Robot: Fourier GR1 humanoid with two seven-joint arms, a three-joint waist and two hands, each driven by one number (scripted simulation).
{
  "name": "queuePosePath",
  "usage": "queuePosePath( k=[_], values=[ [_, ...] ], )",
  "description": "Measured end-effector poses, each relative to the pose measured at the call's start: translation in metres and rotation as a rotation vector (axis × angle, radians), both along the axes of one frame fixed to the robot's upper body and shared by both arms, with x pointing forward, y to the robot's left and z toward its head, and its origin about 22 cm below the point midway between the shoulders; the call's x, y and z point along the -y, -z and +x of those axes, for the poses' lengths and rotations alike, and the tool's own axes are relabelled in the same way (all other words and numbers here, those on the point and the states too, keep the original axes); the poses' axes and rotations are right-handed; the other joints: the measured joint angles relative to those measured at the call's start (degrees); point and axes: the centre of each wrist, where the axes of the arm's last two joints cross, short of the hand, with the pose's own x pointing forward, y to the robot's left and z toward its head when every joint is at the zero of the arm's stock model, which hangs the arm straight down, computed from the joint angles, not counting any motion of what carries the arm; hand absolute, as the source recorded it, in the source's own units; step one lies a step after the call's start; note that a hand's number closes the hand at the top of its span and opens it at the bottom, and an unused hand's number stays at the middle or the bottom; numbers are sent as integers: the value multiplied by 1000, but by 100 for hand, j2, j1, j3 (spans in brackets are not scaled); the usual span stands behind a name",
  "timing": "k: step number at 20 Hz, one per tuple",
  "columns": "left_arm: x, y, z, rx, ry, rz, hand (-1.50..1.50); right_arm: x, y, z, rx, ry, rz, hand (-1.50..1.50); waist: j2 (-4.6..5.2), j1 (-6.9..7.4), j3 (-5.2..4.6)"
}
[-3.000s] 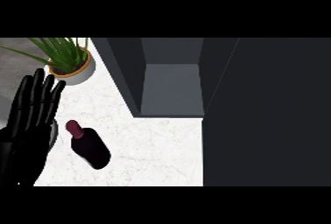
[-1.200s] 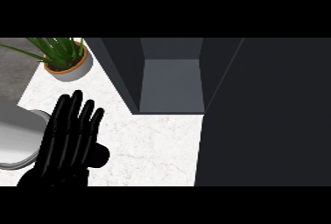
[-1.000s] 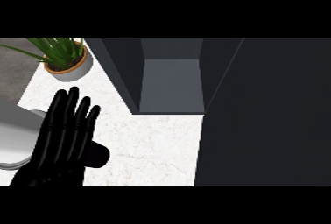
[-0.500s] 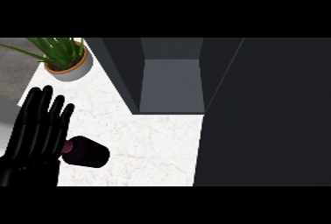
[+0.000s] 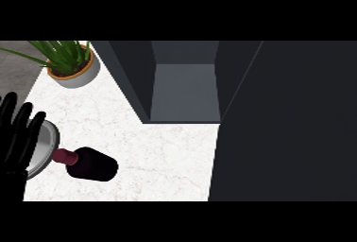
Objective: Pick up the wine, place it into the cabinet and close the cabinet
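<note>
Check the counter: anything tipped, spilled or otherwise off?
One thing is tipped over. The wine bottle lies on its side on the counter, no spill around it. The cabinet is open. The left robot hand is open beside the bottle, not touching it.

The wine bottle [image 5: 90, 163] lay on the worktop [image 5: 160, 151] just right of the left hand's fingers [image 5: 21, 127], the potted plant [image 5: 71, 66] beyond them, the open cabinet [image 5: 185, 90] farther right.
</note>
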Motion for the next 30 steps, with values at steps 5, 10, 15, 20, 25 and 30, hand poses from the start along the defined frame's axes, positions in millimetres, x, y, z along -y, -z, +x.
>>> queuePosePath(
  k=[5, 10, 15, 20, 25, 30],
  values=[
    [-16, 13, 5, -33, 7, -42, -150, 1, -1, 0, 4, 5, -9, -150, 2, 0, 0],
    [-28, 29, 8, -79, 20, -52, -150, 3, -4, 1, 2, 8, -23, -150, 1, -1, 0],
    [-41, 60, 14, -107, 26, -54, -150, 4, -1, 0, -1, 5, -27, -150, 0, -4, 0],
    [-50, 87, 14, -122, 11, -54, -150, 1, -6, 1, -2, -5, -24, -150, -1, -1, 0],
    [-55, 114, 18, -112, -28, -30, -150, 1, -13, 6, 5, 8, -27, -150, 2, 2, 0],
    [-67, 134, 19, -120, -41, -28, -150, 4, -16, 6, 1, 24, -43, -150, 0, -4, 1]
  ],
)
